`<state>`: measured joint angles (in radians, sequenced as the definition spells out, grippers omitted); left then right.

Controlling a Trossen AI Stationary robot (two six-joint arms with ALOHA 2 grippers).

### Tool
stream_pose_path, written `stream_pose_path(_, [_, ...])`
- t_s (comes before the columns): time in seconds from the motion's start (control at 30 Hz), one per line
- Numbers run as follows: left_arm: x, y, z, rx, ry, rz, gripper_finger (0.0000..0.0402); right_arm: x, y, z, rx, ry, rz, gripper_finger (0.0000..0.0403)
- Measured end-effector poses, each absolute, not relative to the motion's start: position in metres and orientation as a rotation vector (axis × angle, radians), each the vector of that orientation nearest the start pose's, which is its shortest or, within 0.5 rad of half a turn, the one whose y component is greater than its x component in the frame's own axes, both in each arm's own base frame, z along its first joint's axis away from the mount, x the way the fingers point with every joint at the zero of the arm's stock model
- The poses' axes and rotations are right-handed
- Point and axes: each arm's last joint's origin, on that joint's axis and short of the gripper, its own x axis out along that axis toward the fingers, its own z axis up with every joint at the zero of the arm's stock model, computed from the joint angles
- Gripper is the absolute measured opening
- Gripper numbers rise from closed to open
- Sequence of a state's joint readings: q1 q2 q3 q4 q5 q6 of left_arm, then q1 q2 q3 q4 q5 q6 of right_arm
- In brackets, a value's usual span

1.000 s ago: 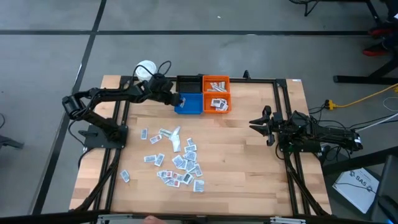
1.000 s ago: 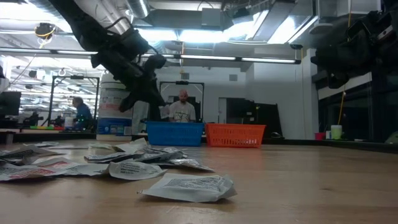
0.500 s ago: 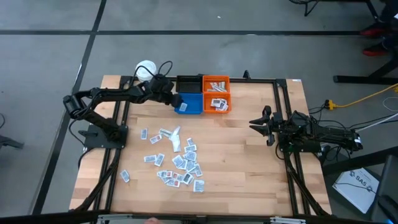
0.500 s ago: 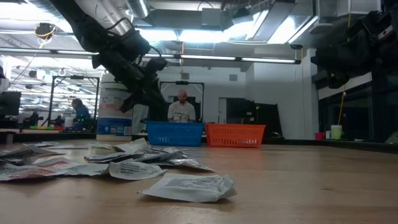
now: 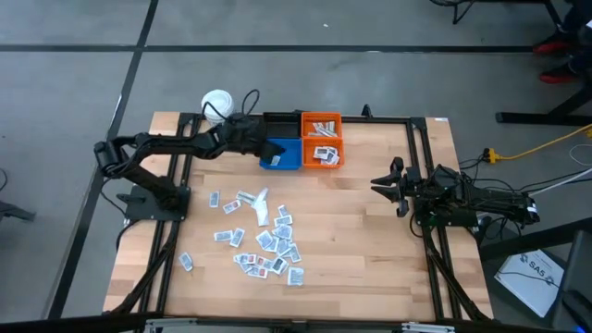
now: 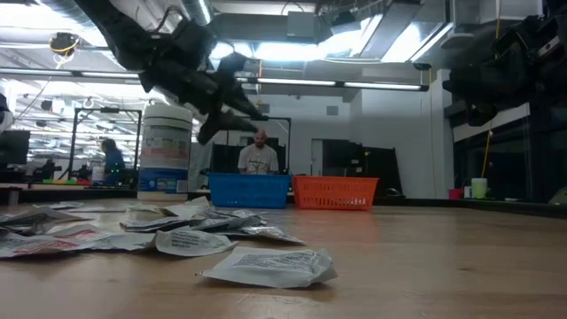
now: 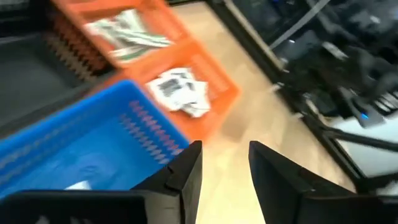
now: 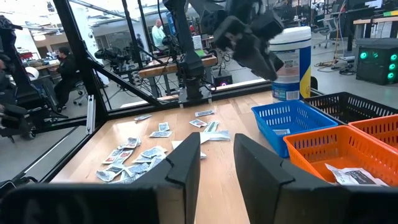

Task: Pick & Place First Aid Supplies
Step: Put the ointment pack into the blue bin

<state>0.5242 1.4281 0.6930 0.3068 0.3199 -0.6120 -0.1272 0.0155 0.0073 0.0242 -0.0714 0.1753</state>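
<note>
At the table's left, the left arm reaches across the back; left gripper (image 5: 262,147) hovers over the blue bin (image 5: 283,154), fingers (image 7: 187,172) a narrow gap apart, nothing between them. White tub (image 5: 216,102) sits behind the arm. First aid supplies (image 5: 264,236) lie scattered mid-table, a few in the orange bins (image 5: 321,141). Far right, right gripper (image 5: 387,182) hangs over bare wood, fingers slightly parted, empty.

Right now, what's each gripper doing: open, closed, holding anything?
Left gripper: open, empty, over the blue bin.
Right gripper: open, empty, waiting at the table's right.
</note>
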Motion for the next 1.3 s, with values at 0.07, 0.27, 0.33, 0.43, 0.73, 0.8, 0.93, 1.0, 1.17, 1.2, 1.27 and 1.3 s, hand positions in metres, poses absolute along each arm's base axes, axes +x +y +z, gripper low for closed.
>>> stream_pose_path(0.07, [0.26,0.127,0.211,-0.712,0.311,0.28,0.0121,0.098,-0.01,0.167,0.174,-0.02,-0.054,0.01])
stream_pose_path(0.27, [0.265,0.089,0.234,-0.496,0.299,0.23,0.0104,0.098,-0.01,0.167,0.174,-0.02,-0.054,0.01])
stream_pose_path(0.33, [0.264,0.076,0.241,-0.444,0.35,0.209,0.0099,0.098,-0.01,0.167,0.174,-0.021,-0.054,0.01])
stream_pose_path(0.43, [0.257,0.058,0.25,-0.378,0.481,0.192,0.0093,0.098,-0.01,0.167,0.174,-0.02,-0.054,0.01])
stream_pose_path(0.73, [0.231,0.018,0.252,-0.298,0.896,0.155,0.0086,0.098,-0.01,0.167,0.174,-0.021,-0.054,0.01])
stream_pose_path(0.8, [0.226,0.011,0.249,-0.313,0.968,0.142,0.0086,0.098,-0.01,0.167,0.174,-0.021,-0.055,0.01])
stream_pose_path(0.93, [0.209,-0.003,0.241,-0.289,1.17,0.119,0.0086,0.098,-0.01,0.167,0.174,-0.021,-0.054,0.01])
stream_pose_path(1.0, [0.199,-0.008,0.237,-0.269,1.271,0.114,0.0086,0.098,-0.01,0.167,0.174,-0.021,-0.054,0.01])
stream_pose_path(1.17, [0.178,-0.023,0.24,-0.244,1.358,0.126,0.0086,0.098,-0.01,0.167,0.174,-0.02,-0.054,0.01])
stream_pose_path(1.2, [0.172,-0.025,0.239,-0.241,1.366,0.124,0.0086,0.098,-0.01,0.167,0.174,-0.021,-0.054,0.01])
stream_pose_path(1.27, [0.16,-0.027,0.233,-0.24,1.371,0.126,0.0086,0.098,-0.01,0.167,0.174,-0.02,-0.054,0.01])
stream_pose_path(1.3, [0.155,-0.028,0.229,-0.238,1.368,0.123,0.0086,0.098,-0.01,0.167,0.174,-0.021,-0.054,0.01])
